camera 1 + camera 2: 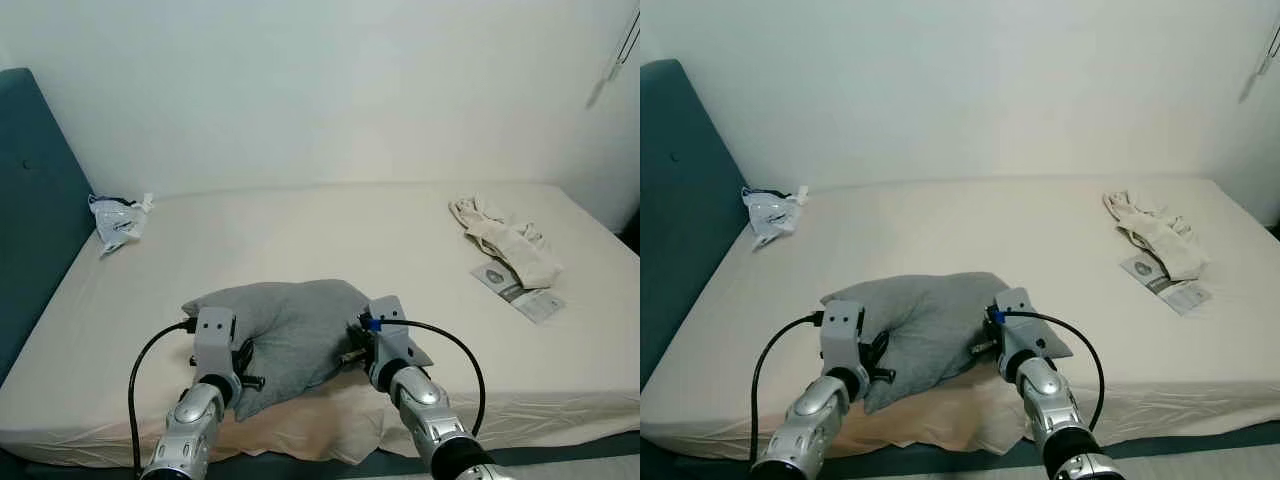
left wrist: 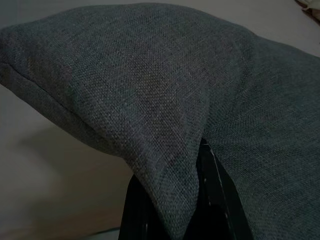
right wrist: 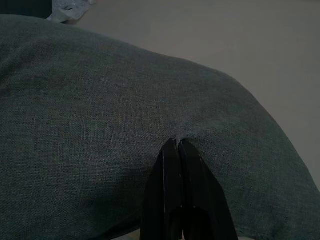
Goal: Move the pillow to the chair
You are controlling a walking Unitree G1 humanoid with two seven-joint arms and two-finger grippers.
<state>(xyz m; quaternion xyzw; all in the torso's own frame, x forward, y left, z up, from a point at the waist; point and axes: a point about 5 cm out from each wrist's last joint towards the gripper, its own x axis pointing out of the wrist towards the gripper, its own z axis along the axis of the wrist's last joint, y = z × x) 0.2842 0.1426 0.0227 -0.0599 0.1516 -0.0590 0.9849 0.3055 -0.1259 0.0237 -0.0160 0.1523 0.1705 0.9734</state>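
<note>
A grey fabric pillow (image 1: 290, 335) is held up above the front edge of the bed (image 1: 330, 230), bunched between my two arms. My left gripper (image 1: 245, 365) is at its left side, shut on a fold of the pillow (image 2: 165, 150) that drapes between the black fingers (image 2: 215, 195). My right gripper (image 1: 352, 350) presses into the pillow's right side, its two fingers (image 3: 175, 170) closed tight together and pinching the pillow cloth (image 3: 125, 125).
A teal headboard (image 1: 30, 200) stands at the left. A crumpled plastic bag (image 1: 118, 220) lies at the bed's far left. Pale clothing (image 1: 505, 240) and a printed packet (image 1: 515, 290) lie at the right. A white wall rises behind the bed.
</note>
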